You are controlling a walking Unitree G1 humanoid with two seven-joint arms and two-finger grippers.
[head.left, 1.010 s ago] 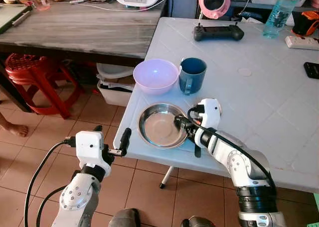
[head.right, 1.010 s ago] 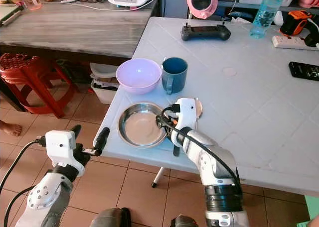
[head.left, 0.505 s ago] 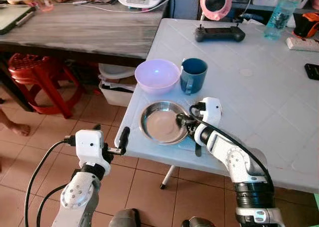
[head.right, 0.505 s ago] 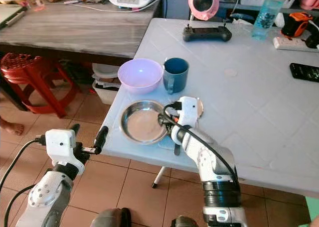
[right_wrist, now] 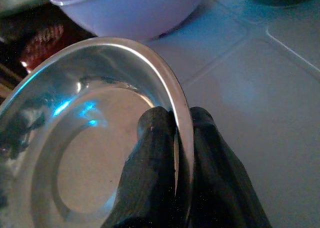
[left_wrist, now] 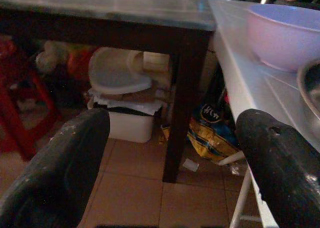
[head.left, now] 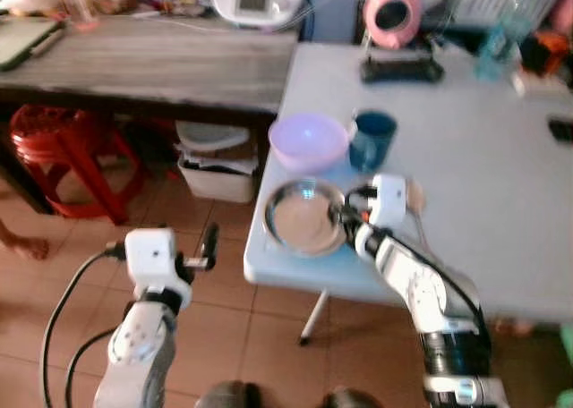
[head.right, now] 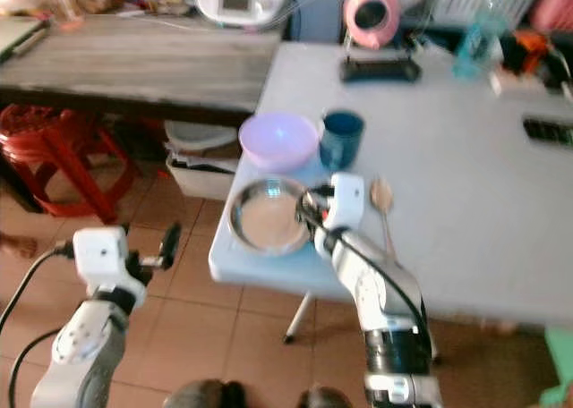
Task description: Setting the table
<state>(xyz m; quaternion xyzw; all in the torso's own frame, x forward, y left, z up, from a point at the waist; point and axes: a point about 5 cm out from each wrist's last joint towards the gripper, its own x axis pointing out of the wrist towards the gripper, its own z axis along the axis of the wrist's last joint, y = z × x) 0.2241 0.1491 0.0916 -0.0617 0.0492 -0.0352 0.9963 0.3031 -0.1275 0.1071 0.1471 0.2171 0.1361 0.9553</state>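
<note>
Fingers (right_wrist: pixel 160 153) of the right gripper (right_wrist: pixel 176 138) pinch the steel plate (head.left: pixel 303 218) rim, one either side; slide it level, clear of the lilac bowl (head.left: pixel 309 141); left gripper (left_wrist: pixel 170 153) fingers apart, idle.

The two head views look forward and steeply down on the white plastic table (head.left: pixel 483 166), both blurred. The left wrist camera looks level from beside the table edge, under the dark wooden table (left_wrist: pixel 100 8). The right wrist camera sits close on the shallow steel bowl (right_wrist: pixel 95 153), which the head views share.
</note>
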